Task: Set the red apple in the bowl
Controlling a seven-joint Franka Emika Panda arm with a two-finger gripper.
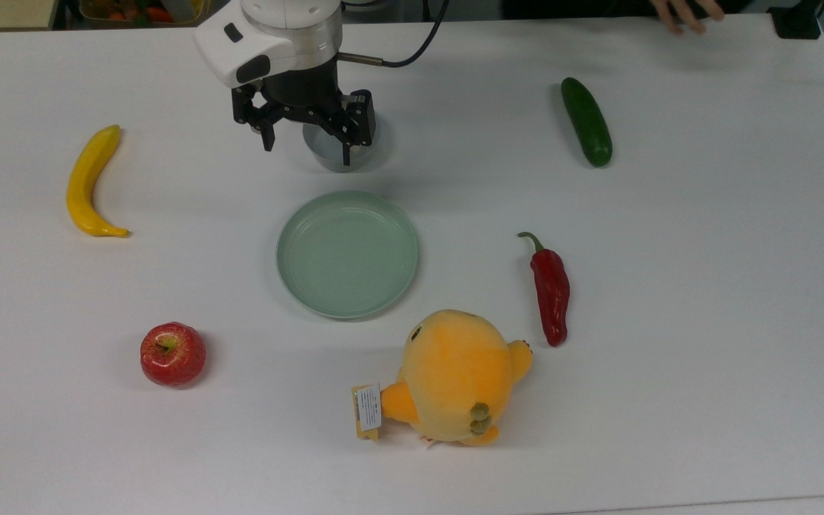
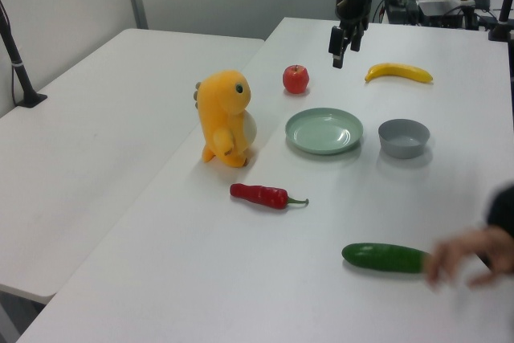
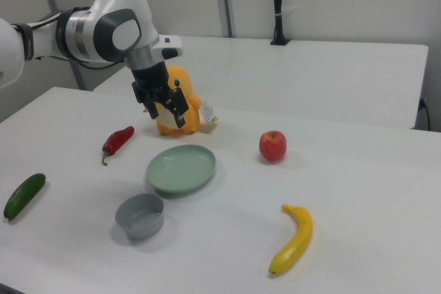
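1. The gripper hung above the table, fingers spread apart and holding nothing.
2. The red apple sat on the table well apart from the gripper, toward the top view's lower left, beyond the pale green plate.
3. The grey bowl stood empty just beside the plate, in the top view partly hidden beneath the gripper.

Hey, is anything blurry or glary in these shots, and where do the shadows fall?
Left view: the person's hand by the cucumber is smeared by motion blur; the rest is sharp. Top view: the white table looks evenly lit, with a soft shadow on the right of the red apple and a small highlight on its skin. Right view: faint shadows under the bowl and banana, no harsh glare.
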